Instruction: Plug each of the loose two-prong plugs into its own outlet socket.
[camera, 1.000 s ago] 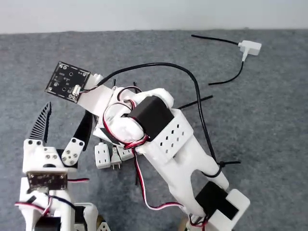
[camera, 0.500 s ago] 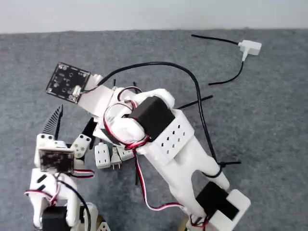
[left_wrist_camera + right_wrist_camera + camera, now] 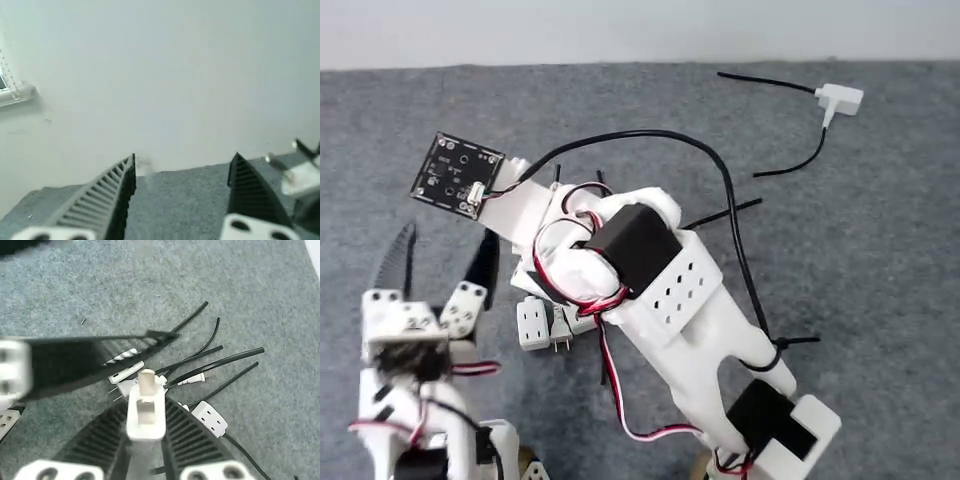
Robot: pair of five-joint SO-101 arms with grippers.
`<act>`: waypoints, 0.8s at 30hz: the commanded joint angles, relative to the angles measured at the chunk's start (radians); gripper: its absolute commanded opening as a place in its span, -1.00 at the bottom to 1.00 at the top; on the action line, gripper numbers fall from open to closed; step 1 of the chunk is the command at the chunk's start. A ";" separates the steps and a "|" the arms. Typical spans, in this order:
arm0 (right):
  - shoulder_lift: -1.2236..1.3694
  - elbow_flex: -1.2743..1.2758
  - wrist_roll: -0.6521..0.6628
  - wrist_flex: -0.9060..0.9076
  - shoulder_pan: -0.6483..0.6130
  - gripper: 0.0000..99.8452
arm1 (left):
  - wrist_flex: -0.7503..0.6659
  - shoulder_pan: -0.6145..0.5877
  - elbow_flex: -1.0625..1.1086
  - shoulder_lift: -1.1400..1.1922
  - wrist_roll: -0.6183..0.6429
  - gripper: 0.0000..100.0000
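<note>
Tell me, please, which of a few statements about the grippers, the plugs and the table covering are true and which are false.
1. The left gripper is open and holds nothing. True.
2. The right gripper is open and empty. False: its fingers are closed on a small white piece.
3. A white plug lies alone near the far edge of the table, away from the arms. True.
4. The table is covered with a red cloth. False: the covering is a grey carpet.
5. All the cords are white. False: the cords on the carpet are black.
</note>
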 commanded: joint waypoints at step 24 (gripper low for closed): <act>-0.054 0.011 0.000 0.039 -0.012 -0.98 | 0.084 0.130 -0.077 -0.011 0.003 -0.40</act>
